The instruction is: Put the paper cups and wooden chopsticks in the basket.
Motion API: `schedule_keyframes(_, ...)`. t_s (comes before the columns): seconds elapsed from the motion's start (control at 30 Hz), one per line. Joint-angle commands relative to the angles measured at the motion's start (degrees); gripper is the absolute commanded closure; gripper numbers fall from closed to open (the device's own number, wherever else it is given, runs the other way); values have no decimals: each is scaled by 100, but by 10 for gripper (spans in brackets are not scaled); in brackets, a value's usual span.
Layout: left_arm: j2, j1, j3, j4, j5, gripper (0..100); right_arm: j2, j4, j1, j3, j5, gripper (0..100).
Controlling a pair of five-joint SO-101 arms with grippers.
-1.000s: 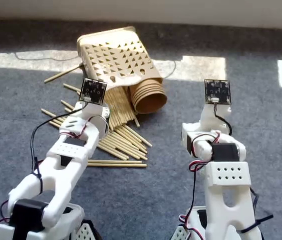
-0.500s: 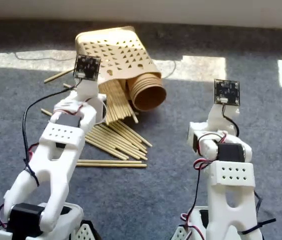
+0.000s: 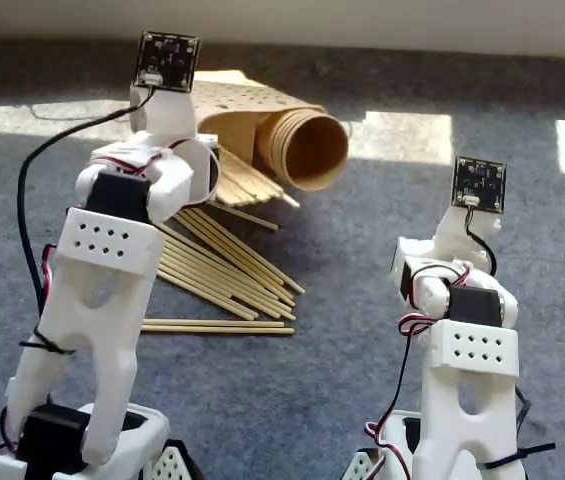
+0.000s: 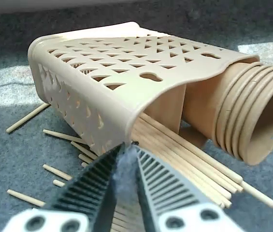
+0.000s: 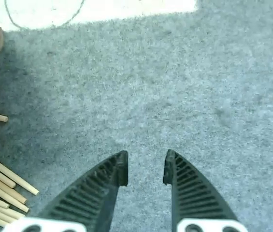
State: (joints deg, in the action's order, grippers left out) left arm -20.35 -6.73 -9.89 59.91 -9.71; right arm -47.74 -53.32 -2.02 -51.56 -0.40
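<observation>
- Basket [image 3: 247,98] of pale perforated plastic lies on its side on the grey carpeted desk [image 3: 362,330], at about 11 o'clock from the middle of the high view, its mouth turned toward 4 o'clock.
- Paper cups [image 3: 312,150], nested into one stack, lie on their side half inside the basket; the open end pokes out past the rim toward 4 o'clock.
- Wooden chopsticks [image 3: 222,270] spill from the basket mouth in a loose fan toward 5 and 6 o'clock. A few lie on their own near 7 o'clock, and some loose ends show beside the basket wall in the left wrist view.
- Left pincer [image 4: 126,147] is pressed together at its tips on the lower rim of the basket, with the chopsticks just beside it.
- Left arm [image 3: 112,230] stands tall at 9 o'clock, in front of the basket.
- Right pincer [image 5: 146,166] is spread, with nothing between its fingers, above bare carpet; chopstick tips lie off to one side of it.
- Right arm [image 3: 457,300] stands at 4 o'clock, well apart from the basket.
</observation>
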Motion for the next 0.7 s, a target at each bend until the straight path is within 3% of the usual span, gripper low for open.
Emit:
schedule_keyframes(0.0, -347, -171, 963, 264, -105, 993, -127, 127, -66, 13, -44, 864)
schedule_keyframes(0.3, 1516, 558, 2422, 897, -615, 993, -127, 127, -66, 13, -44, 864)
schedule_keyframes(0.67, 3574, 1525, 4629, 1204, -624, 993, -145, 163, -31, -189, -44, 864)
